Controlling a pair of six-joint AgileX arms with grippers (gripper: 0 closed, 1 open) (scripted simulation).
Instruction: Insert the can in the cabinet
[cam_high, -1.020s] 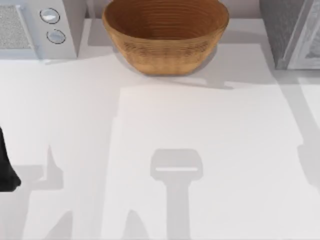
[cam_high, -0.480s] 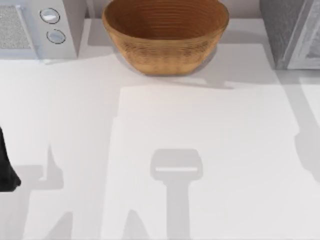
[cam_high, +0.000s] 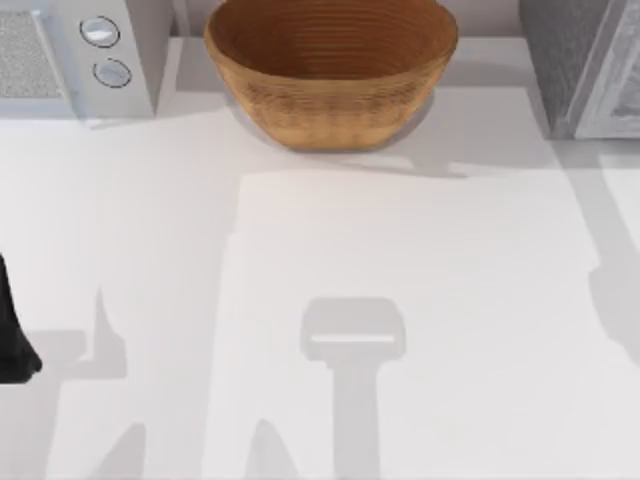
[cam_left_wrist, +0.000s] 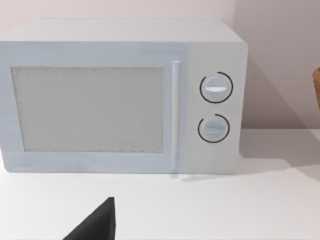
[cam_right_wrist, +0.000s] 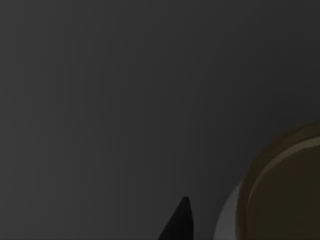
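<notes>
The left arm (cam_high: 12, 330) shows as a dark shape at about nine o'clock on the tabletop's edge in the top view, low and off to the side. In the left wrist view, one dark tip of the left gripper's fingers (cam_left_wrist: 97, 225) juts into sight. The right wrist view is dark.

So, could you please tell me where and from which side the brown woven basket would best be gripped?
Probably by its rim, from above: the brown woven basket stands upright and open, its bowl likely too wide to span, so the jaws should straddle the thin wall. Its near wall faces the middle of the white table.
</notes>
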